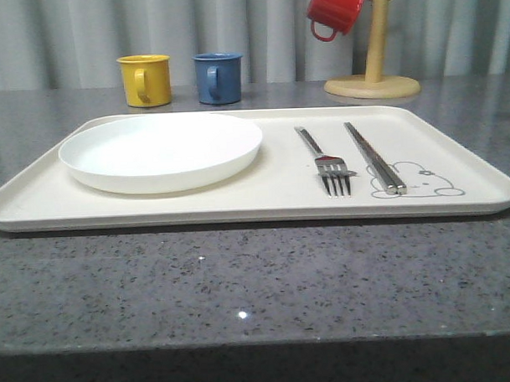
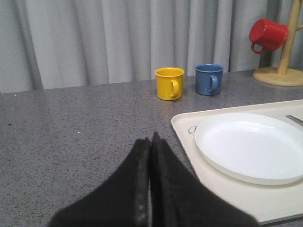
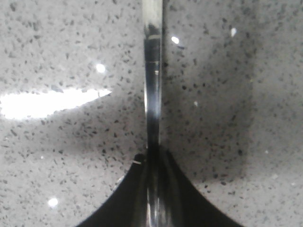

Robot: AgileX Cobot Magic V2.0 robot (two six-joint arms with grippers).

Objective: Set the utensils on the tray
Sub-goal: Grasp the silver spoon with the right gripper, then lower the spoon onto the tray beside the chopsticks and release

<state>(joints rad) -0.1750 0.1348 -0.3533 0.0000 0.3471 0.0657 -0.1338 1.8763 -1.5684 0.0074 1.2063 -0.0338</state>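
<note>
Surface: grey speckled stone counter (image 1: pixel 241 284), pale curtain (image 2: pixel 94 42) behind.
Left gripper (image 2: pixel 150 144): I see its black fingers pressed together, holding nothing; tray (image 2: pixel 189 156) just beside it, mugs beyond.
Right gripper (image 3: pixel 152 163): I see it clamped on a slim shiny utensil (image 3: pixel 152 94), over bare counter.
Tray: I see plate (image 1: pixel 161 151), fork (image 1: pixel 325 162), chopsticks (image 1: pixel 374 157) lying in it.
Mugs: yellow (image 1: pixel 145 80), blue (image 1: pixel 217 77) standing; red (image 1: pixel 336 10) on wooden stand (image 1: pixel 372 69).
</note>
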